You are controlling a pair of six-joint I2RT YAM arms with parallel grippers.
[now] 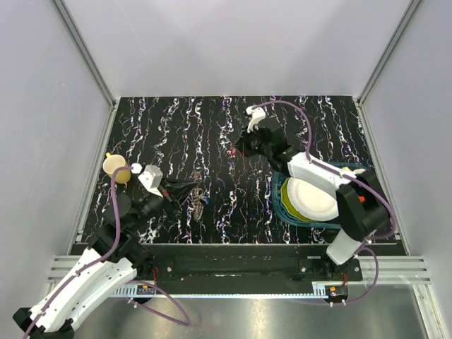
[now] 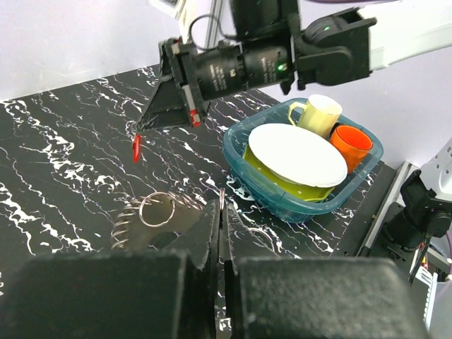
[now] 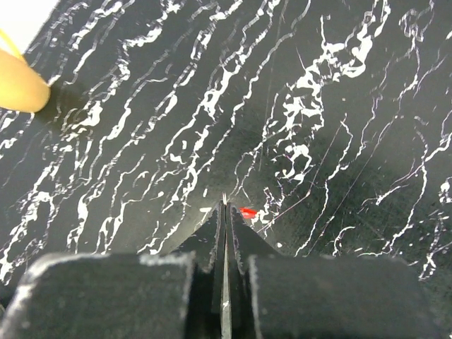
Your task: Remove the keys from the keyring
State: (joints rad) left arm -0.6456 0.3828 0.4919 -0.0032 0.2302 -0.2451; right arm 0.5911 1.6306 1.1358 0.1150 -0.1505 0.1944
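The keyring (image 2: pixel 152 212) hung from the left gripper above the black marbled table (image 2: pixel 56 155), near its front edge and left of centre, with its fringe of small metal pieces fanned out and one plain loop on top. The left gripper (image 2: pixel 219 212) was held high above the table with its jaws pressed together. This looked like a way to hold the cluster up and steady while a key was drawn away. A thin part of the ring was pinched between the fingertips, though it could hardly be made out in the wrist view. Farther back and to the right, the right gripper (image 3: pixel 224 212) was also closed, and the red key (image 2: pixel 136 148) hung from its tip, head down, apparently held by the thin blade. That key was well apart from the ring, so it seemed to be free of it and held clear of the table for carrying off. A blue key could be made out among the metal pieces. A blue basin (image 2: pixel 311 208) stood on the right side of the table holding a white plate (image 2: pixel 296 152), a yellow mug (image 2: pixel 318 113) and an orange cup (image 2: pixel 351 145). It was out of the working area and probably played no part in the task. The next step, by this reading, was to set the red key down and return for the other one.
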